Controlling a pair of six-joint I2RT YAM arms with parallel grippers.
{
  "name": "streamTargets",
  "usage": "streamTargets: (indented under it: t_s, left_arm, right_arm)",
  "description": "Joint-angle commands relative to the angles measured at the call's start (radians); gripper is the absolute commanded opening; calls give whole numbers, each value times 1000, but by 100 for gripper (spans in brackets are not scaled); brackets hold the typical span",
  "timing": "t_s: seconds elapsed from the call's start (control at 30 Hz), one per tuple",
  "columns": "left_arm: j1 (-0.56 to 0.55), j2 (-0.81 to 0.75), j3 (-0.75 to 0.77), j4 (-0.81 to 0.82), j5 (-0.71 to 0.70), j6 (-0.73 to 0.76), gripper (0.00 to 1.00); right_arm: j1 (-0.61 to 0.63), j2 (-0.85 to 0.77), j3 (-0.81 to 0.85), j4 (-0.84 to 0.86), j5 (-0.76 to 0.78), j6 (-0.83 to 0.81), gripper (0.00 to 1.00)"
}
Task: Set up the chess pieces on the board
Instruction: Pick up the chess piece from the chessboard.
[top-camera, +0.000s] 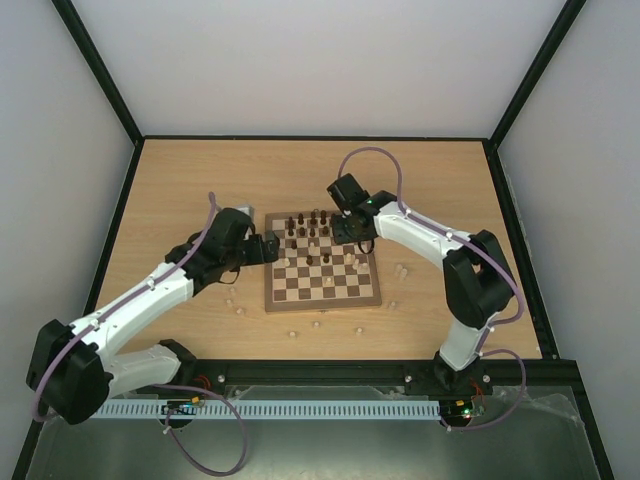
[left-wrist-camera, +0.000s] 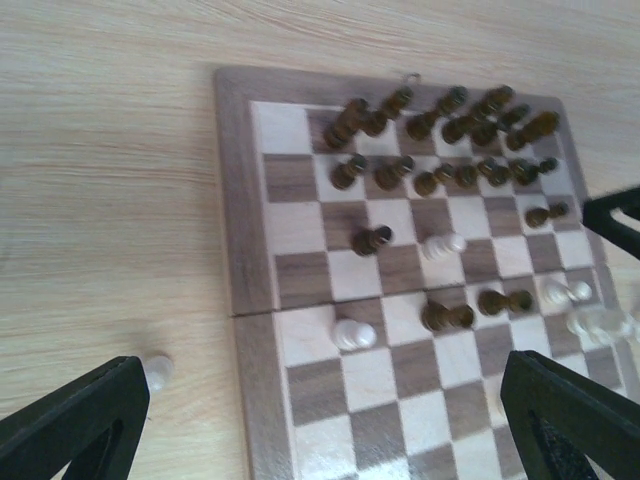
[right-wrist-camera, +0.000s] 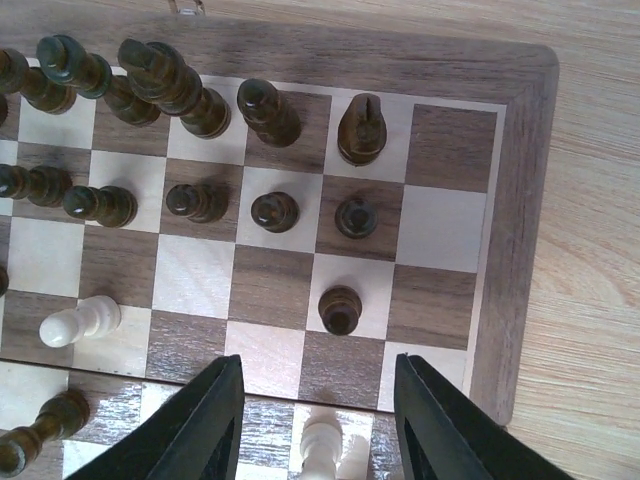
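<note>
The board (top-camera: 320, 304) lies mid-table, with dark chess pieces (top-camera: 310, 225) crowded in its far rows. My right gripper (top-camera: 355, 236) hovers over the board's far right corner. In its wrist view the jaws (right-wrist-camera: 315, 420) stand apart around a cream piece (right-wrist-camera: 322, 445), with a gap on each side. A dark pawn (right-wrist-camera: 340, 308) stands just ahead of it. My left gripper (top-camera: 272, 248) waits at the board's left edge, wide open (left-wrist-camera: 325, 440) and empty. A cream pawn (left-wrist-camera: 352, 333) stands on the squares just ahead of it.
Several loose cream pieces lie on the table off the board: right of it (top-camera: 402, 270), in front of it (top-camera: 316, 323) and to its front left (top-camera: 240, 308). One (left-wrist-camera: 158, 370) sits beside my left finger. The enclosure's black frame and white walls surround the table.
</note>
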Motion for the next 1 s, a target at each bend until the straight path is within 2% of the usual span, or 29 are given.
streamTargets:
  t_s: [0.0, 0.2, 0.63, 0.97]
  left_arm:
    - [76, 41, -16, 28, 17, 22, 100]
    - [135, 61, -27, 60, 92, 26, 100]
    - [148, 78, -42, 74, 119, 33, 99]
    - [148, 71, -43, 71, 121, 35, 99]
  right_arm:
    - [-7, 38, 25, -22, -10, -26, 42]
    - [-26, 88, 41, -24, -21, -28, 35]
    - [-52, 139, 48, 9, -57, -25, 26]
    - [-60, 150, 43, 14, -43, -25, 14]
